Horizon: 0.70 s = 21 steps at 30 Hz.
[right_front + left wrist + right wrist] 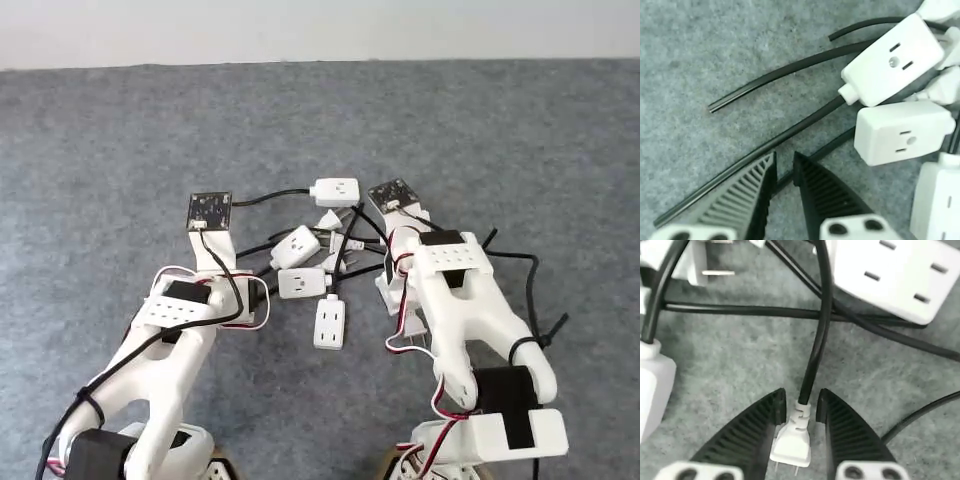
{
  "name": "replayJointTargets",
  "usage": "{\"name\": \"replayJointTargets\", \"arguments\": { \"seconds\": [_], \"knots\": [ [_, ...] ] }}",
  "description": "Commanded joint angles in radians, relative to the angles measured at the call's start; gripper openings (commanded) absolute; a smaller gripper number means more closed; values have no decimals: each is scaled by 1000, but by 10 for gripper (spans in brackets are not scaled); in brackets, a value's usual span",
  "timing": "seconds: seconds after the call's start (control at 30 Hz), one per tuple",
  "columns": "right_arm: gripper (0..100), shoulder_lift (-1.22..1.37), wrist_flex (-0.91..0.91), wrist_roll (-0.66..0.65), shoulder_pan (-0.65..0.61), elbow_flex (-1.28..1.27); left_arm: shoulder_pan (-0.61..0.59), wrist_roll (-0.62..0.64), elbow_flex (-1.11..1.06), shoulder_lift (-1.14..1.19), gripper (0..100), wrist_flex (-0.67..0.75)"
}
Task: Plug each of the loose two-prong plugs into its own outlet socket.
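Several white outlet sockets lie in a cluster mid-table: one at the back (335, 190), two in the middle (295, 246) (301, 283), one nearer the arms (330, 323). Black cables (270, 195) tangle among them. My right gripper (801, 402) is partly open around a white two-prong plug (791, 444), prongs pointing back toward the wrist and its black cord (821, 315) running away from it. My left gripper (784, 165) hovers low over the carpet with its fingers a narrow gap apart. A black cable (740, 165) runs beneath them, and two sockets (892, 60) (902, 132) lie just beyond.
Grey carpet (520, 150) covers the table. Another white plug (328, 219) lies loose between the sockets. Two small dark circuit boards (210, 208) (392, 193) sit on the arms near the cluster. Open carpet stretches to the far left and far right.
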State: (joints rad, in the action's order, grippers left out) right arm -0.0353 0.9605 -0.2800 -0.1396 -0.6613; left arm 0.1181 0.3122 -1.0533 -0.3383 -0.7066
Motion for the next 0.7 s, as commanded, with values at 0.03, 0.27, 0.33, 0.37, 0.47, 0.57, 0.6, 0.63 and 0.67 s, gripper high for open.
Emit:
{"name": "replayJointTargets", "arguments": {
  "seconds": [0.03,0.27,0.33,0.37,0.47,0.57,0.6,0.63,0.67],
  "knots": [
    [110,-2,-13,-9,15,51,-9,-3,4,-26,59,20],
    [67,18,-13,-11,30,52,-9,-3,4,-25,59,20],
    [65,35,-8,-11,30,61,-9,-3,4,-25,59,20],
    [65,44,-5,-11,30,71,-9,-3,4,-25,59,20],
    [65,61,15,-11,31,89,-9,-3,4,-25,59,20],
    [61,61,16,-11,36,89,-9,-3,4,-25,59,20],
    [47,61,16,-11,42,89,-9,-3,4,-25,59,20],
    [24,61,16,-11,45,89,-9,-3,4,-25,59,20],
    [7,61,16,-11,45,89,-9,-3,4,-25,59,20]
  ]
}}
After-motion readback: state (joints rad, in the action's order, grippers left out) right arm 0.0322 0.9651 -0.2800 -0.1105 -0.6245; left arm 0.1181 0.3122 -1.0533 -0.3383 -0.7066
